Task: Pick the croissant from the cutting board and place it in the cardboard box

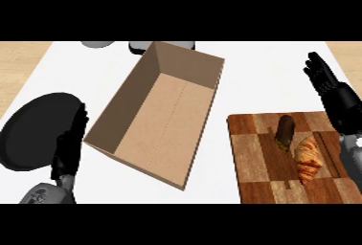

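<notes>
The croissant (308, 159) lies on the cutting board (256, 158), its long axis running toward and away from the robot. The right hand (326, 79), fingers straight and holding nothing, hovers just beyond it and is nearer. The left hand (71, 143), fingers extended, rests far across the cardboard box (159, 117).

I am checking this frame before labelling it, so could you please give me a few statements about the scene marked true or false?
1. The croissant lies on the cutting board. True.
2. The cardboard box already holds the croissant. False: it holds nothing visible.
3. The right hand grips the croissant. False: it is open, beyond the board's far right corner.
4. A dark item lies next to the croissant. True.
5. The left hand lies over a black plate. True.
</notes>
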`<state>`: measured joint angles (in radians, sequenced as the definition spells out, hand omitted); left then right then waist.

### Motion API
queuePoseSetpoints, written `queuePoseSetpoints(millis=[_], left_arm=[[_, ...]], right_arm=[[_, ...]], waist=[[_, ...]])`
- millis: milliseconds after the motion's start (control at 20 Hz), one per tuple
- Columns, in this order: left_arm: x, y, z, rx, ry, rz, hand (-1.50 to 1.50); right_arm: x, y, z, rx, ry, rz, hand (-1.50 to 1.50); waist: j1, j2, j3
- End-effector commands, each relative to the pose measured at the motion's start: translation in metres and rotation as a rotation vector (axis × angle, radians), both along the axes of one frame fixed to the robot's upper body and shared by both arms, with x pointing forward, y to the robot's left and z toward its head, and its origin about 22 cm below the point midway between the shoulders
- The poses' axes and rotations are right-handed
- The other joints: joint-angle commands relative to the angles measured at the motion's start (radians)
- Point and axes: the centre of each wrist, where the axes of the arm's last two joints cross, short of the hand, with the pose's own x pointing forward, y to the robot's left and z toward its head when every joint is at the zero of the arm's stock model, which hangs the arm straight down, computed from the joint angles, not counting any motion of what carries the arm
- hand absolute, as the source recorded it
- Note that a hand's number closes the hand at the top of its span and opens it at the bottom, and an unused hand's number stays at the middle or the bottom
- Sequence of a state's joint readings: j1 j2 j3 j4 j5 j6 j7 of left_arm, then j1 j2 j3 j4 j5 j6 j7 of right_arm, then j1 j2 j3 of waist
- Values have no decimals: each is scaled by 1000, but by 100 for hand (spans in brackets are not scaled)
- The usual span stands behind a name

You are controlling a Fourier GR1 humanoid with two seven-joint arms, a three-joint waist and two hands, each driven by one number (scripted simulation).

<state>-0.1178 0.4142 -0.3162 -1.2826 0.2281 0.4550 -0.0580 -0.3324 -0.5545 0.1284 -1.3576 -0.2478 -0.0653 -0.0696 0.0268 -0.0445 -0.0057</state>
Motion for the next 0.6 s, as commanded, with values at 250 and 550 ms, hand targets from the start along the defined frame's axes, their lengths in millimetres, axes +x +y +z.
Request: queuePoseSetpoints(millis=[250,550], left_arm=[[14,101,64,327,-54,130,0],[-10,95,34,257,32,102,0]], right_arm=[[-44,-43,-31,-80,261,-99,-150],[-114,-101,-77,-495,257,-37,-150]], waist=[[-46,41,6],[-56,41,8]])
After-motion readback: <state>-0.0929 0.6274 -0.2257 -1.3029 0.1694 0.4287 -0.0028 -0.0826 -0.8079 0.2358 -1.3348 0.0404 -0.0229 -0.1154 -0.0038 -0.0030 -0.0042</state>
